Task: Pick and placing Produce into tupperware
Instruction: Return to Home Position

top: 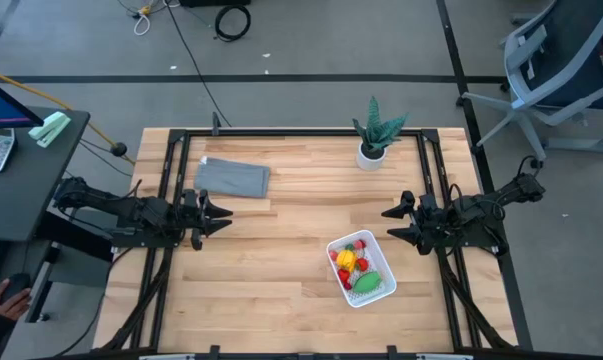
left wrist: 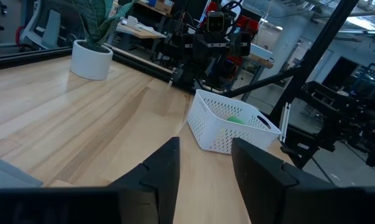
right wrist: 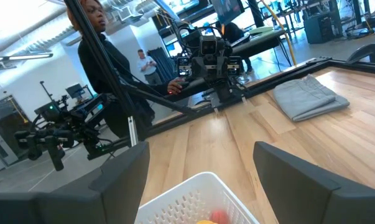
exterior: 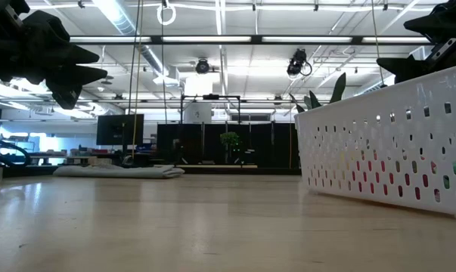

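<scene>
I'm working in a robotics lab: another dark robot arm [right wrist: 50, 134] is sitting beyond my pale wooden worktop [top: 281, 250], under exposed silver ceiling ducts [exterior: 120, 17] and bright strip lights [exterior: 221, 19].

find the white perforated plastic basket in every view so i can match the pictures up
High view: the white perforated plastic basket sits right of centre, toward the picture's bottom.
Low view: the basket fills the right side, close up.
Left wrist view: the basket stands straight ahead, in front of the right arm.
Right wrist view: only a corner of the basket shows, close under the camera.
Shared landmark: the grey folded cloth, also in the low and right wrist views.
</scene>
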